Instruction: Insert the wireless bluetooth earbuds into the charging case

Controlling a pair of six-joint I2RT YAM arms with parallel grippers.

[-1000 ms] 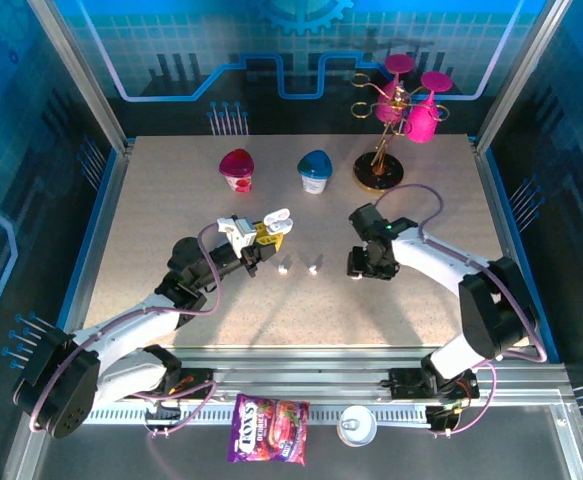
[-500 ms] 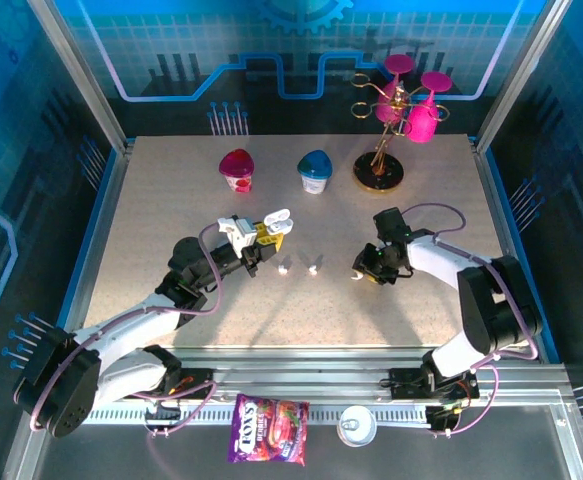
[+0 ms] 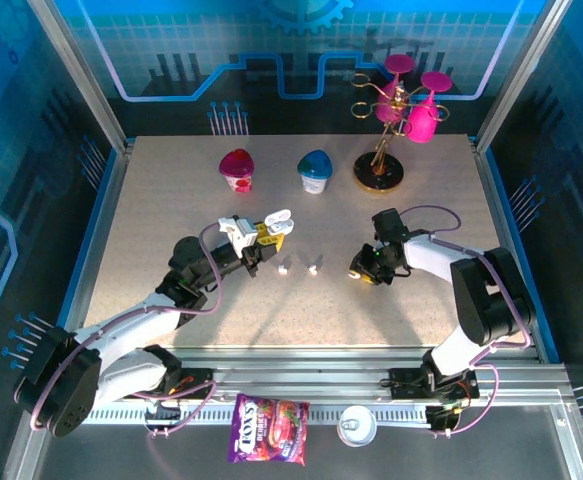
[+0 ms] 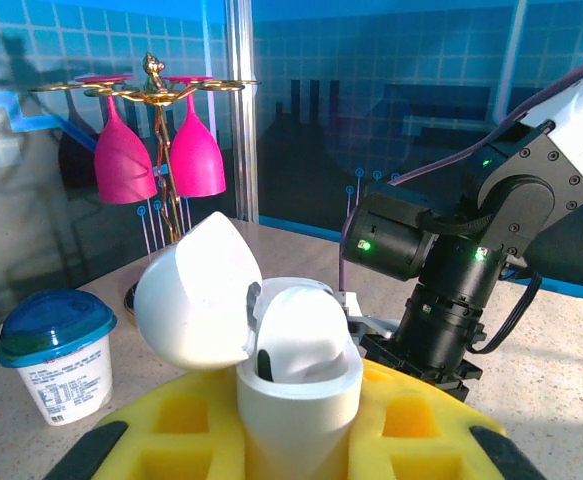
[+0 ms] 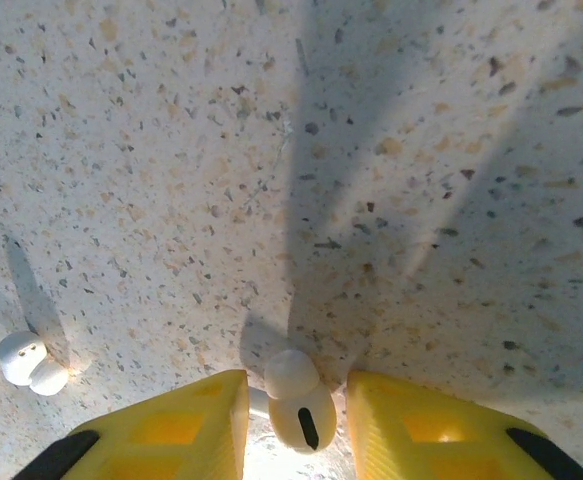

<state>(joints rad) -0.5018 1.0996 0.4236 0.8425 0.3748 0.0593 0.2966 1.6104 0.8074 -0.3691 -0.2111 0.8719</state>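
My left gripper [image 3: 267, 231] is shut on the white charging case [image 4: 299, 395], held upright between its yellow fingers [image 4: 171, 430] with the lid [image 4: 196, 290] swung open to the left. A white rounded earbud [image 4: 306, 335] with a dark slot sits in the case's well. My right gripper [image 5: 296, 420] is down at the table, open, its yellow fingers [image 5: 186, 420] standing close on either side of one earbud [image 5: 299, 400] that lies on the surface with narrow gaps showing. Two more earbuds [image 3: 284, 269] [image 3: 313, 268] lie between the arms, and one of them [image 5: 31, 362] appears at the left of the right wrist view.
A pink-lidded cup [image 3: 236, 168] and a blue-lidded cup [image 3: 315, 170] stand at the back, beside a gold rack with pink glasses [image 3: 396, 110]. A candy packet [image 3: 268, 441] and a small white lid [image 3: 356, 425] lie below the table's near edge.
The right gripper has turned, shifted a little left and settled low over the earbud, its fingers narrowing around it. The left arm and case have stayed still.
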